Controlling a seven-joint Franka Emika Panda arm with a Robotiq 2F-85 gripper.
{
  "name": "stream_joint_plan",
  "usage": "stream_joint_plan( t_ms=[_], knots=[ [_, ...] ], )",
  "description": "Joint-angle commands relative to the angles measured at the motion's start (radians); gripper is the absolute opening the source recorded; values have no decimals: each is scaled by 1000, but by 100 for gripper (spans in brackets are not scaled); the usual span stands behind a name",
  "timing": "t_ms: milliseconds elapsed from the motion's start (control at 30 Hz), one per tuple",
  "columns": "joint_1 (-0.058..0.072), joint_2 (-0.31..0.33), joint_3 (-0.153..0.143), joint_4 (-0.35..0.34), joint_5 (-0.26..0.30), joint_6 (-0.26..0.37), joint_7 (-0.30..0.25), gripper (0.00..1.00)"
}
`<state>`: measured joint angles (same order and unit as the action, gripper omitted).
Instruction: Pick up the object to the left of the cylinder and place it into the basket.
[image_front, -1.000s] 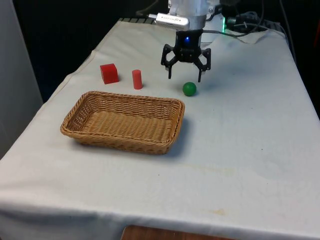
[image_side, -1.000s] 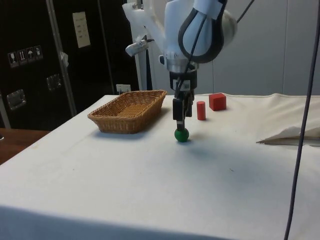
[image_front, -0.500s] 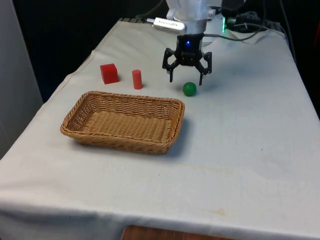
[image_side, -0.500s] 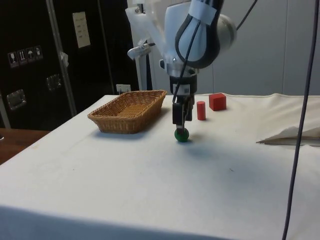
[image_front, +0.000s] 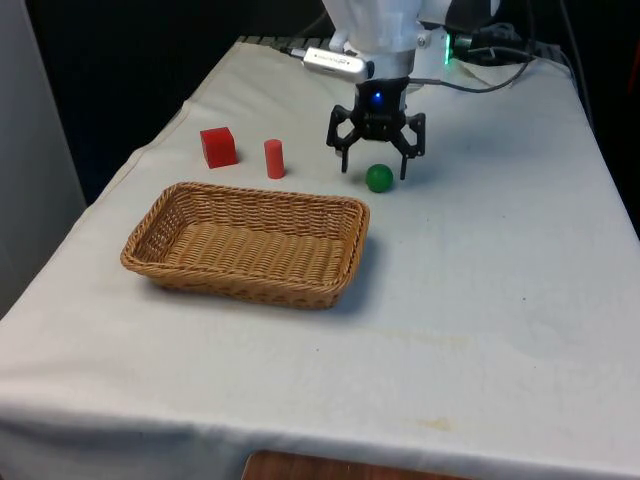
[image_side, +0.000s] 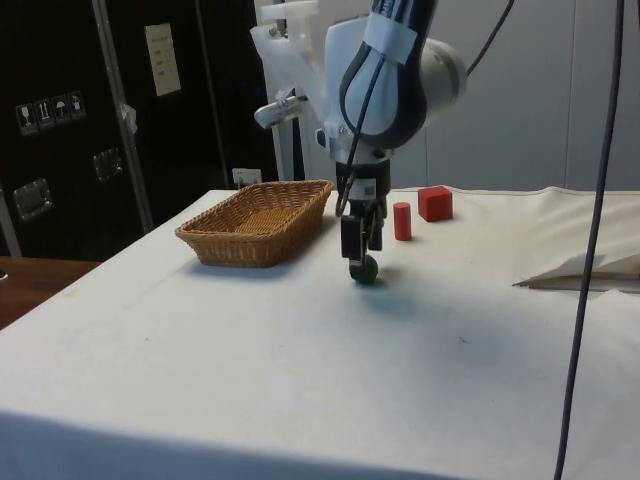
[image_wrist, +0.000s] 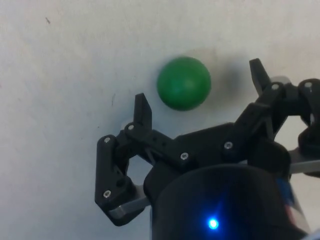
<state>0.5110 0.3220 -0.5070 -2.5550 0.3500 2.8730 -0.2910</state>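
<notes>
Red cube (image_front: 218, 146) flat on white cloth, no long axis, jaws spread wide over green ball (image_front: 379, 178)

The front view looks down the table's (image_front: 480, 330) length from its near edge. The side view looks low across it, sharing the basket (image_front: 247, 243) (image_side: 258, 222). The wrist view hangs close above the cloth.

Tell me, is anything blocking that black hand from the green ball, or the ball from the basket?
Nothing visible. The hand hangs open right at the green ball, with no object between them. Bare cloth lies between ball and basket. The red cylinder stands off to the front view's left.
</notes>
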Motion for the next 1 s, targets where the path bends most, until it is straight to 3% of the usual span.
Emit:
stream_joint_plan(
  t_ms=[0, 133, 167, 233, 267, 300, 400, 433, 500, 533, 567, 767, 833, 967],
  knots=[
    [-24, -17, 34, -2, 36, 10, -29, 100],
    [-22, -3, 37, 3, 63, 11, -46, 100],
    [-22, 3, 39, 6, 75, 11, -53, 93],
    [-21, 8, 40, 9, 85, 11, -60, 73],
    [0, 28, 12, 12, 62, 1, -40, 61],
    [-21, 11, 40, 10, 89, 11, -63, 61],
    [-20, 15, 41, 12, 96, 12, -67, 22],
    [-20, 16, 41, 12, 100, 12, -70, 2],
    [-20, 17, 41, 13, 104, 12, -73, 0],
    [0, 33, 15, 14, 78, 1, -50, 0],
    [-20, 17, 41, 13, 104, 12, -73, 0],
    [-16, 15, 36, 13, 101, 9, -70, 0],
    [0, 31, 15, 18, 79, 1, -51, 0],
    [-1, -4, 11, 17, 80, -2, -55, 0]
  ],
)
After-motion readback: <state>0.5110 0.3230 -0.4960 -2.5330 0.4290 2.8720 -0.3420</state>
